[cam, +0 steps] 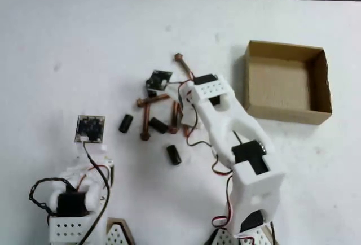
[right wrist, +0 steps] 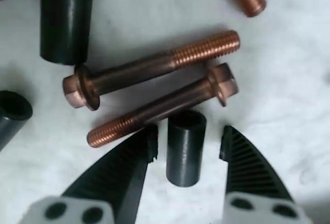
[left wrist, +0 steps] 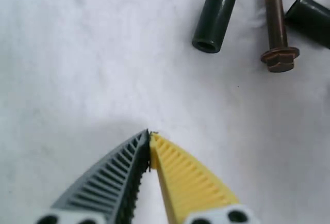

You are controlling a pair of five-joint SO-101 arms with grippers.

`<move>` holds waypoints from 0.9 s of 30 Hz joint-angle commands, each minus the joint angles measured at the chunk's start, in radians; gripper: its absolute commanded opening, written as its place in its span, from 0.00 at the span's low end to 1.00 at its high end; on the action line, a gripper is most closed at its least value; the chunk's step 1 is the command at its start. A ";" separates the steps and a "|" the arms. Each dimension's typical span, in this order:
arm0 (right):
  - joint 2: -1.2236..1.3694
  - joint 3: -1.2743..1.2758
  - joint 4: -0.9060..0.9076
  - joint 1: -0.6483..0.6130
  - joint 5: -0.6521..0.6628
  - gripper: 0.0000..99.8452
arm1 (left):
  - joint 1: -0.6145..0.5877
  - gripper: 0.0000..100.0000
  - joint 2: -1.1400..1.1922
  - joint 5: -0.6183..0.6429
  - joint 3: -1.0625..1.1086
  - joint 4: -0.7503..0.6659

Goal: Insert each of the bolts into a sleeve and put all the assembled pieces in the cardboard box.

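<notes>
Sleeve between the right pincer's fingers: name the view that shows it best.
The right wrist view: the sleeve lies large and unobstructed on the table, inside the open right pincer. In the high and left wrist views, I cannot tell which sleeve it is.

My jaws stand open, one on each side of a short black cylindrical sleeve (right wrist: 185, 149) lying on the white table (right wrist: 299, 110). A copper-coloured flanged bolt (right wrist: 160, 108) lies just beyond its end, a second copper bolt (right wrist: 149, 72) alongside, heads at opposite ends. A second black sleeve (right wrist: 67, 17) lies past them.
</notes>
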 commanded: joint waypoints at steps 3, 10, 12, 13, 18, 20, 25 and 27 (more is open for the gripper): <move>0.101 -0.112 -0.005 0.039 -0.005 0.19 | -0.007 0.03 -0.007 0.015 -0.003 0.006; 0.205 -0.270 0.134 0.067 -0.005 0.11 | -0.007 0.03 -0.007 0.015 -0.003 0.006; 0.223 -0.299 0.154 0.068 -0.005 0.07 | -0.007 0.03 -0.007 0.015 -0.003 0.006; 0.229 -0.308 0.166 0.068 -0.005 0.05 | -0.007 0.03 -0.007 0.015 -0.003 0.006; 0.211 -0.321 0.174 0.070 -0.014 0.02 | -0.007 0.03 -0.007 0.015 -0.003 0.006; 0.176 -0.321 0.176 0.070 -0.014 0.02 | -0.007 0.03 -0.007 0.015 -0.003 0.006; 0.031 -0.318 0.232 0.070 -0.089 0.02 | -0.007 0.03 -0.007 0.015 -0.003 0.006; -0.044 -0.316 0.263 0.070 -0.130 0.02 | -0.007 0.03 -0.007 0.015 -0.003 0.006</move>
